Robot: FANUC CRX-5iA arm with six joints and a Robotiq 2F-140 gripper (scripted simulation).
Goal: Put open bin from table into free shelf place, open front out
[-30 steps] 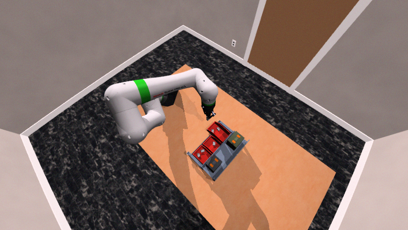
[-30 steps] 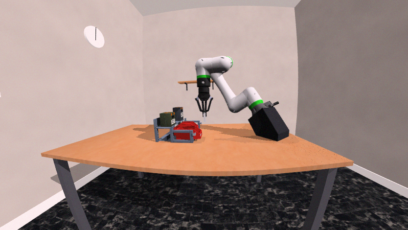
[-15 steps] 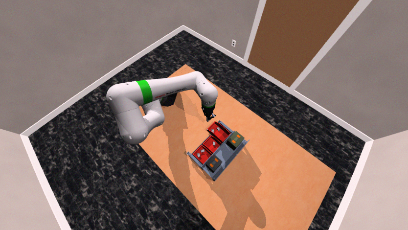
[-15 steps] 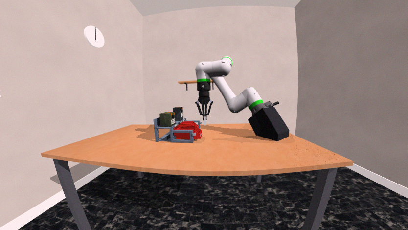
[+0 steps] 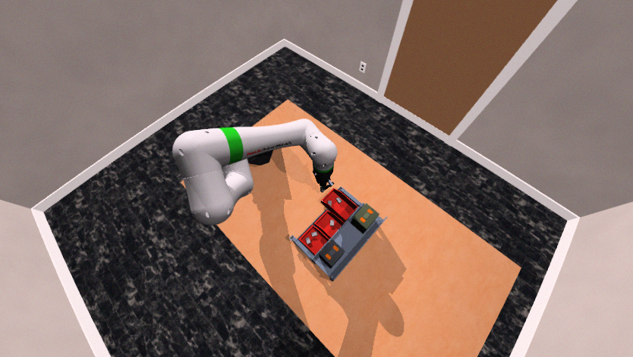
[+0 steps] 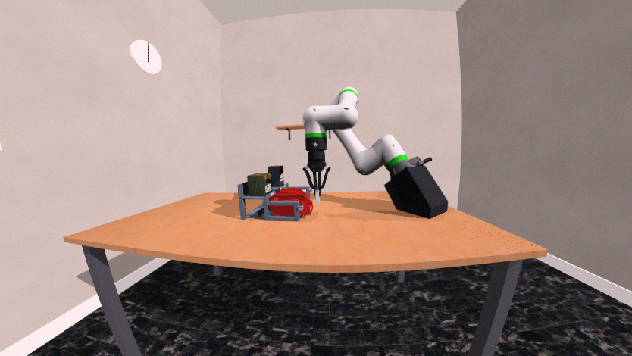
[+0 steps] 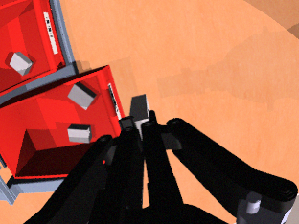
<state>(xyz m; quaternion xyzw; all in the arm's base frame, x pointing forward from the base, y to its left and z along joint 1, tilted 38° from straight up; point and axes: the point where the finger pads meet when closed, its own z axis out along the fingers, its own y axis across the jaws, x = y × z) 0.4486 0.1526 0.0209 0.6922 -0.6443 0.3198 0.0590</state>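
Note:
Three red open bins holding small grey parts sit in the grey shelf [image 5: 351, 237] [image 6: 254, 205] [image 7: 57, 8] on the table. The end bin [image 5: 338, 204] [image 6: 304, 204] [image 7: 52, 129] is nearest the arm. It is turned a little askew from the other two bins [image 5: 329, 223] [image 5: 311, 239] [image 7: 26, 33], and its front sticks out past the shelf's lip. My gripper [image 5: 324, 187] [image 6: 317, 199] [image 7: 142, 106] is shut on a small grey part. It points down, with its fingertips just off the table right beside that bin's labelled front edge. I cannot tell whether they touch it.
A green box [image 5: 366, 216] [image 6: 258, 182] and a dark box [image 5: 332, 254] [image 6: 275, 175] stand on the shelf's upper board behind the bins. The arm's black base [image 6: 415, 194] stands at the table's far right. A small wall shelf [image 6: 289, 127] hangs behind the arm.

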